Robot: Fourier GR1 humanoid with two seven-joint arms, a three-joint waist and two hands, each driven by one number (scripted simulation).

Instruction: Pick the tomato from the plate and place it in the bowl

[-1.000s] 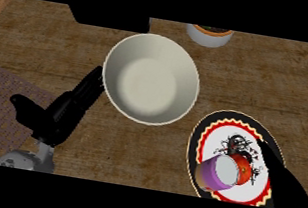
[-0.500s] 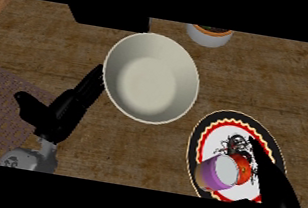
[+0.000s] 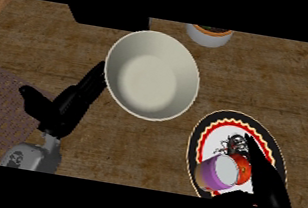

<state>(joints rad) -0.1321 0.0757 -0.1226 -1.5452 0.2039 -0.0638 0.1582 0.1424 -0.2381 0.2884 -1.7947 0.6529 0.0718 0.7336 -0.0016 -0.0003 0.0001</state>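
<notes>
I'm watching the right hand (image 3: pixel 268 184) touching the tomato (image 3: pixel 243 170) (grip: I can't tell). Left hand (image 3: pixel 63 107) is lying straight-fingered beside the bowl (image 3: pixel 154 75).

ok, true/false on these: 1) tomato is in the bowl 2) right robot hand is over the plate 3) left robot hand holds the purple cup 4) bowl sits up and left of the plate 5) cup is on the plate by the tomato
1) False. The tomato is on the plate; the bowl holds nothing visible.
2) True. The right robot hand is over the plate, just right of the tomato.
3) False. The left robot hand is open beside the bowl's left rim; the cup lies on the plate.
4) True.
5) True. The cup lies just left of the tomato.
</notes>
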